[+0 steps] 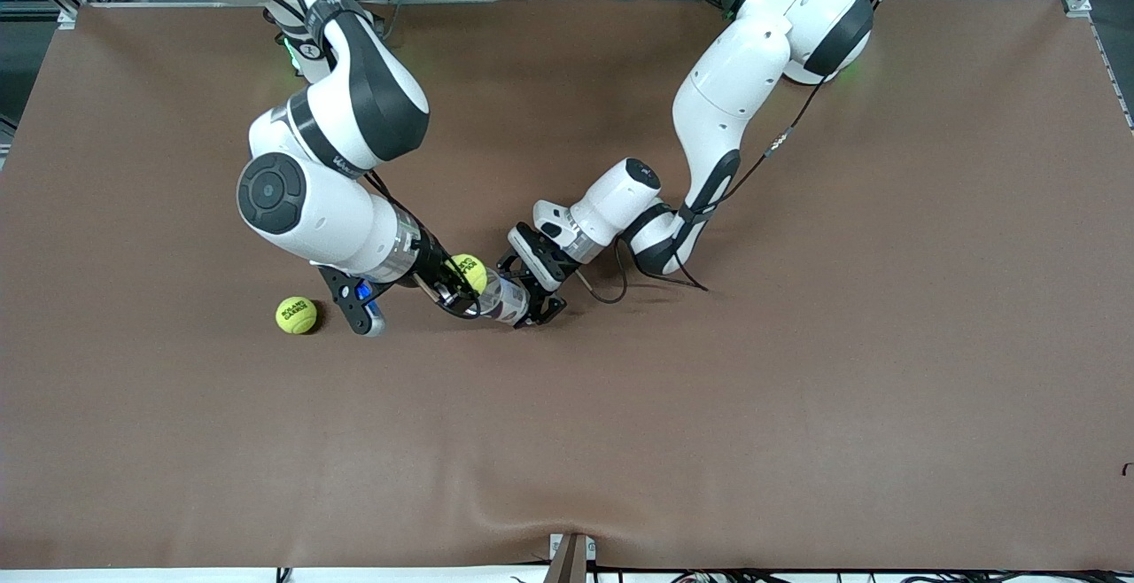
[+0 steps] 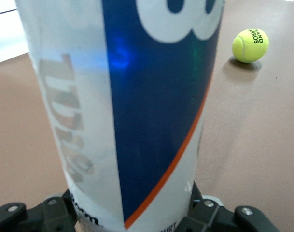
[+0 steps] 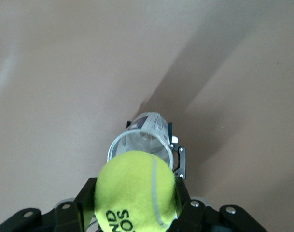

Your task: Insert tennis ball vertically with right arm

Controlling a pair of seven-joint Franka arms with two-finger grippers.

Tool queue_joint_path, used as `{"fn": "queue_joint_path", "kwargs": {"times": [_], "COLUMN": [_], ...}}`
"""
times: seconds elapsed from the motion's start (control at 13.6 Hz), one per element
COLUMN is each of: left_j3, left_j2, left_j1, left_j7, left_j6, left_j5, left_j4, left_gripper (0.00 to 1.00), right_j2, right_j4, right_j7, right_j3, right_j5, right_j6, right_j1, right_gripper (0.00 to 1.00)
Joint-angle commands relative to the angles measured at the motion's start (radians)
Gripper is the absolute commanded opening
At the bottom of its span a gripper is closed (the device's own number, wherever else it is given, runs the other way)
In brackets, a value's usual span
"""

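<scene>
My right gripper (image 1: 456,286) is shut on a yellow-green tennis ball (image 1: 467,271), which hangs just above the open mouth of a clear tennis-ball can (image 1: 500,298). In the right wrist view the ball (image 3: 135,191) fills the gap between the fingers of that gripper (image 3: 135,205), and the can's round rim (image 3: 142,137) shows right behind it. My left gripper (image 1: 534,301) holds the can low down by its sides. The left wrist view shows the can's blue, white and orange label (image 2: 127,111) upright between the black fingers (image 2: 197,205).
A second tennis ball (image 1: 296,314) (image 2: 250,45) lies loose on the brown table (image 1: 709,432), toward the right arm's end and beside the right wrist. A black cable trails on the table under the left forearm.
</scene>
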Motion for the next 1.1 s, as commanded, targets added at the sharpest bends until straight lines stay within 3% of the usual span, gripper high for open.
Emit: {"fn": "queue_joint_path", "kwargs": {"times": [0.0, 0.29, 0.37, 0.44, 0.59, 0.81, 1.03], "left_j3": [0.013, 0.013, 0.013, 0.013, 0.013, 0.013, 0.013], "left_j2": [0.004, 0.004, 0.002, 0.004, 0.004, 0.004, 0.001], "left_j1": [-0.008, -0.008, -0.008, -0.008, -0.008, -0.005, 0.000], "left_j7": [0.003, 0.003, 0.003, 0.003, 0.003, 0.003, 0.003], "left_j6": [0.018, 0.018, 0.018, 0.018, 0.018, 0.018, 0.018], "left_j5": [0.012, 0.015, 0.016, 0.015, 0.016, 0.016, 0.018], "left_j4": [-0.007, -0.007, -0.007, -0.007, -0.007, -0.007, -0.007], "left_gripper": [0.83, 0.83, 0.83, 0.83, 0.83, 0.83, 0.83], "right_j2": [0.015, 0.052, 0.058, 0.063, 0.061, 0.041, 0.041], "right_j4": [0.016, 0.016, 0.018, 0.018, 0.021, 0.033, 0.155], "right_j7": [0.021, 0.022, 0.022, 0.022, 0.018, 0.010, -0.024], "right_j3": [-0.006, -0.007, -0.007, -0.007, -0.007, -0.010, -0.004], "right_j5": [-0.043, -0.062, -0.063, -0.065, -0.068, -0.059, -0.053], "right_j6": [-0.007, 0.011, 0.012, 0.012, 0.006, -0.029, -0.234], "right_j1": [0.023, 0.056, 0.061, 0.063, 0.055, 0.033, -0.066], "right_gripper": [0.15, 0.19, 0.34, 0.37, 1.00, 1.00, 1.00]}}
